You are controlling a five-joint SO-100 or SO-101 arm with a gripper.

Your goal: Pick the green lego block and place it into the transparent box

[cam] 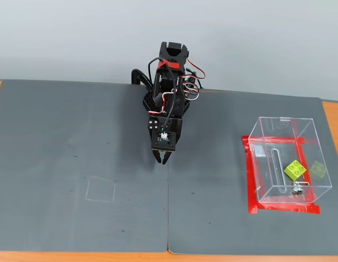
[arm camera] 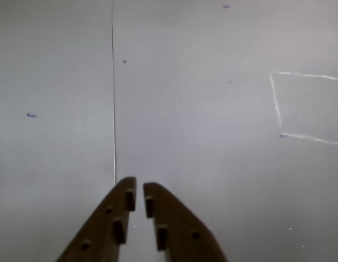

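- Inside the transparent box (cam: 283,139), at right in the fixed view: green lego block (cam: 295,170), lime-coloured, square with round studs on top, tilted, lying on the box floor toward the near right corner.
- Just right of that block, a second, paler green shape (cam: 319,168) at the box wall; block or reflection, cannot tell.
- Close below the block, a small metallic bit (cam: 296,189) on the box floor, too small to identify.
- Box itself: clear walls, open top, standing on a frame of red tape (cam: 252,185) stuck to the dark mat (cam: 65,131).
- Near the mat's middle seam (cam: 168,218): gripper (cam: 162,159), pointing down at the mat, well apart from the box, nothing between the fingers.
- Seen from the wrist view: gripper (arm camera: 139,185) with fingers (arm camera: 125,199) nearly together, only a thin slit between the tips, clenched on nothing.
- Left of the gripper in the fixed view: a faint chalk square (cam: 101,189) drawn on the mat; same square (arm camera: 308,106) at right in the wrist view.
- Edges: orange table (cam: 103,256) showing along the near side and both far corners; grey wall behind the arm.
- Open mat on both sides of the gripper, broadest toward the left; bare mat also between the gripper and the box.
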